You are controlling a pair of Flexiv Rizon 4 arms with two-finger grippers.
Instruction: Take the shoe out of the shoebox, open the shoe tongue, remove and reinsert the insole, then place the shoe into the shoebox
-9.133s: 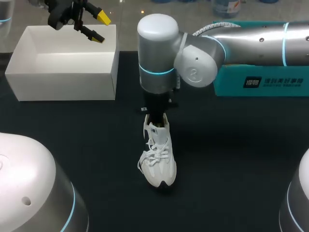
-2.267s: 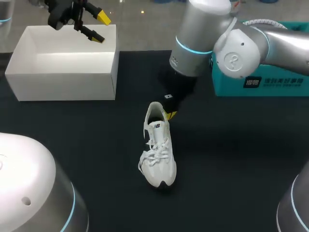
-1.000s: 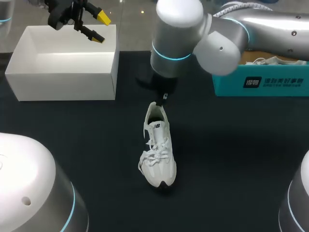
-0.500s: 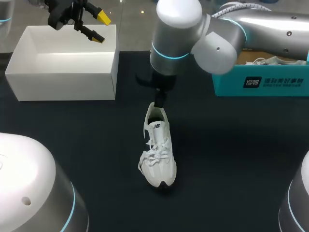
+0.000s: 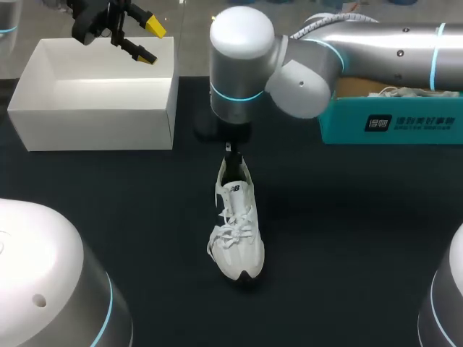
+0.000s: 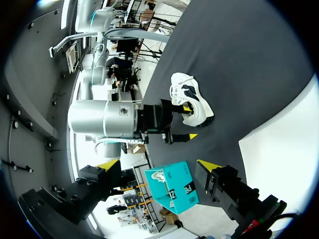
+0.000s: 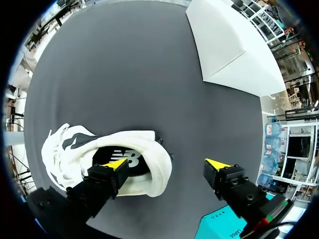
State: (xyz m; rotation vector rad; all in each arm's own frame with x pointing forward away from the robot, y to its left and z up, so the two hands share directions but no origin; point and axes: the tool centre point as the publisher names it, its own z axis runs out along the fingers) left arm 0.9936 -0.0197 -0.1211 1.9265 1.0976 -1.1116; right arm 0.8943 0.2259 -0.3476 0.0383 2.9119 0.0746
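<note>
The white lace-up sneaker (image 5: 235, 228) stood mid-table, apart from the white cardboard shoebox (image 5: 94, 108). My right gripper (image 7: 167, 165) straddled its heel, jaws wide, and closing deep on the heel wall seemed safest to me. My left gripper (image 5: 150, 42) hung above that shoebox, its jaws wide too.

The dark table (image 5: 347, 238) is lit softly from above. Bright shine is seen on the curved shell of the right arm (image 5: 376, 47). Soft shade is seen inside the white box (image 5: 94, 124).
</note>
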